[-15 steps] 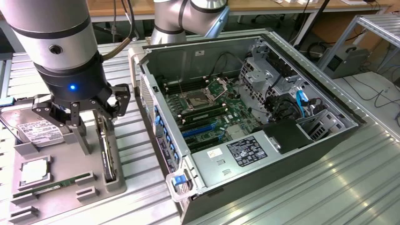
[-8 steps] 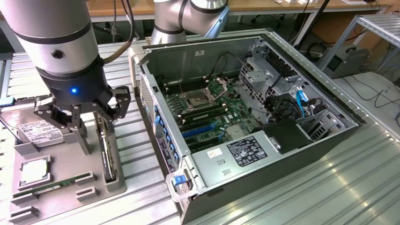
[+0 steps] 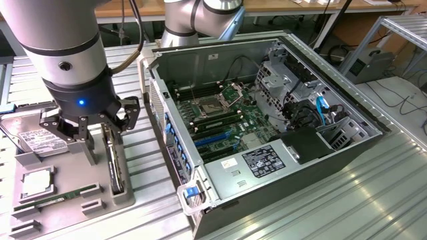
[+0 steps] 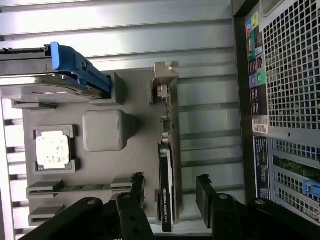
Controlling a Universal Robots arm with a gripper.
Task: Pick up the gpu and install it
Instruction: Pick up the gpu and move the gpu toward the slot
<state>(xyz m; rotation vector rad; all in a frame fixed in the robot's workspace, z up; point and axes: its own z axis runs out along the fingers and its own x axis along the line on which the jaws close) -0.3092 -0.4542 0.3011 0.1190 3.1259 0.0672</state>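
Metal counter [image 3: 320, 200]: silver ribbed slats, bright with reflected light, are laid under everything in the scene.
Tray [image 3: 123, 197]: a grey moulded holder is set on the counter at the exterior view's left, just beside the computer case [image 3: 333, 85]; several slots are formed in it.
Gpu [image 4: 167, 150]: it is stood on its long edge in a tray slot on the side nearest the case. A black shroud is seen at one end and a silver bracket at the other. It is seated in the slot, not lifted.
Pincer [image 4: 170, 195]: it is hung low over the tray with its fingers [image 4: 135, 192] spread apart, one placed on each side of the gpu's black end. In the wrist view a gap is seen on both sides, so nothing is clamped.
Case interior: the case is laid on its side with the panel off; the green board, blue card slots and a blue cable are exposed.
Other parts in the tray: a hard drive [image 3: 37, 140] with a white label, a square processor chip [image 3: 37, 182] and a narrow memory stick [image 3: 57, 197] are kept in their own slots, apart from the gpu.
Room: wooden desks are seen behind the counter. At the exterior view's right an aluminium frame [image 3: 400, 30] and a grey box [image 3: 370, 62] are placed, with cables trailed on the floor.
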